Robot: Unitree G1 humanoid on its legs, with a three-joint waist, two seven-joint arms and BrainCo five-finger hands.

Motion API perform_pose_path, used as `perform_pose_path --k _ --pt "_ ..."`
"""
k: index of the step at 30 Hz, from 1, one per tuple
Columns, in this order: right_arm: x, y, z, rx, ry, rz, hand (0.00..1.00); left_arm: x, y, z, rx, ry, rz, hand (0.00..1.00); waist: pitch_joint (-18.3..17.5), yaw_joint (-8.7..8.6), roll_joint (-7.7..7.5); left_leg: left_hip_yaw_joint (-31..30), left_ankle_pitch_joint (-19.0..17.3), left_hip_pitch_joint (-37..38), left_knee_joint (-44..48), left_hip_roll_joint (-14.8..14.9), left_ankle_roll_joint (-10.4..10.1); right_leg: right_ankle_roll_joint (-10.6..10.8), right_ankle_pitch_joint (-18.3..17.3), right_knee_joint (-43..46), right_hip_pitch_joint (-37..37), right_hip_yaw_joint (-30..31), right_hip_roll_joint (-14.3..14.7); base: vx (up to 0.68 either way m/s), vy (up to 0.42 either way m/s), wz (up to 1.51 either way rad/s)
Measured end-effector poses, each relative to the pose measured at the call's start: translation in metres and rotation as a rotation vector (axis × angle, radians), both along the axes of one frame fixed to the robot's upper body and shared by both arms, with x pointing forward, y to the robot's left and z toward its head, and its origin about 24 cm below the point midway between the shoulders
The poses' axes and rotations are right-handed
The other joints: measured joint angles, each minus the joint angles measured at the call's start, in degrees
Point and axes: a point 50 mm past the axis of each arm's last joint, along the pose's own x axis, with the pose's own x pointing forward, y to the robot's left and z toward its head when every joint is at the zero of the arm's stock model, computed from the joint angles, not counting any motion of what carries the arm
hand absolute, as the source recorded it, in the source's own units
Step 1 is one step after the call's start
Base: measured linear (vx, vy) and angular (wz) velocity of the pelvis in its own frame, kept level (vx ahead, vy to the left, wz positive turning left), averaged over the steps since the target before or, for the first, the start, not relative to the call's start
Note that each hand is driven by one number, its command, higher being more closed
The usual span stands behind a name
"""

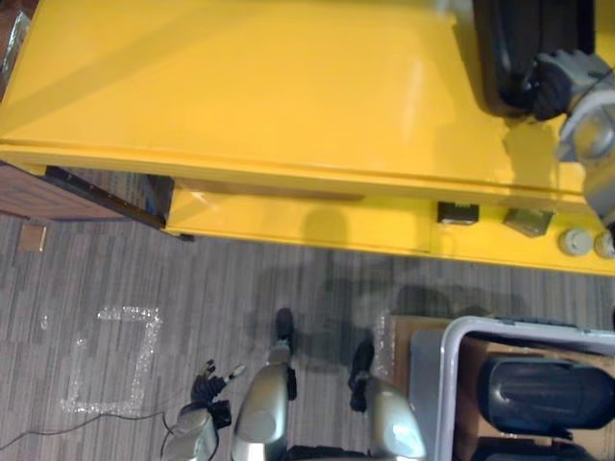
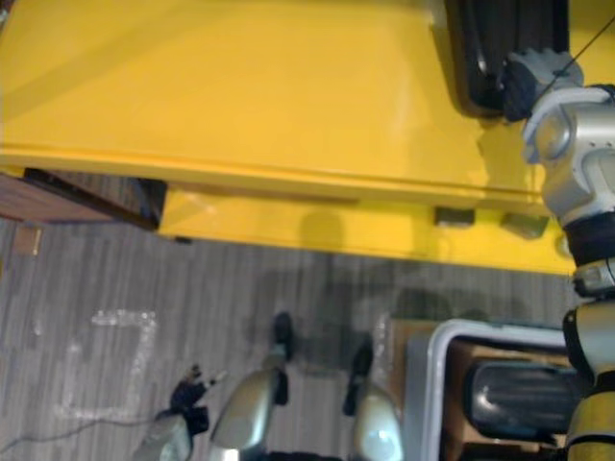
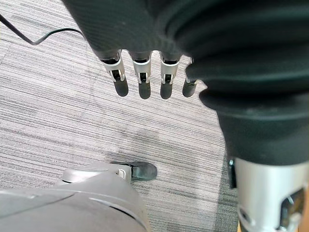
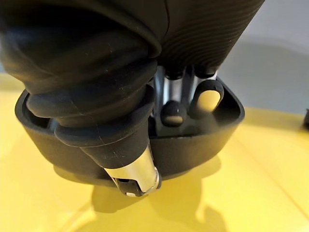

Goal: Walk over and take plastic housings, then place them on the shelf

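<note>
Pinching housing (image 1: pixel 509 48) rim; open shelf (image 1: pixel 240 86) leftward

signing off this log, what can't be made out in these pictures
Black plastic housing on the yellow metal shelf: far end cut off by the eye views' top edge; right hand pinching its rim covers part.
Dark ribbed housings in the grey plastic crate: cut off by bottom and right edges, count unclear.
Small objects on the lower yellow ledge: too small to identify.

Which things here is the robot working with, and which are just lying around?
Job: black housing in the right hand; yellow shelf; grey bin of housings.
Lying about: tape marks on the carpet; small parts on the lower ledge.
</note>
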Motion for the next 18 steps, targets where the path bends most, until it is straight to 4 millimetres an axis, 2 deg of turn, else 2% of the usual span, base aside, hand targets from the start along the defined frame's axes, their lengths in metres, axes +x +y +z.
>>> perform_pose_path --k 7,13,18 --pt "0.000 -0.001 0.000 0.043 0.002 0.005 1.00 0.000 0.002 0.001 0.007 -0.005 0.000 0.00 0.00 0.01 0.00 0.02 0.00 0.00 0.00 0.00 0.00 0.00 0.00 -0.01 -0.01 0.01 -0.01 0.00 0.000 0.00" --pt "-0.002 -0.009 0.000 0.156 -0.005 -0.026 1.00 0.001 0.002 0.001 0.007 -0.006 0.000 0.00 0.01 0.05 0.01 0.06 0.00 0.01 0.00 0.01 0.00 0.00 0.00 0.00 -0.02 0.04 -0.01 0.00 0.000 0.00" --pt "-0.002 -0.010 -0.001 0.164 0.006 -0.030 1.00 0.001 0.002 0.001 0.007 -0.006 0.000 0.00 0.03 0.02 0.06 0.10 0.00 0.04 0.00 0.03 0.00 0.00 0.00 0.00 -0.03 0.07 0.00 0.00 0.000 0.00"
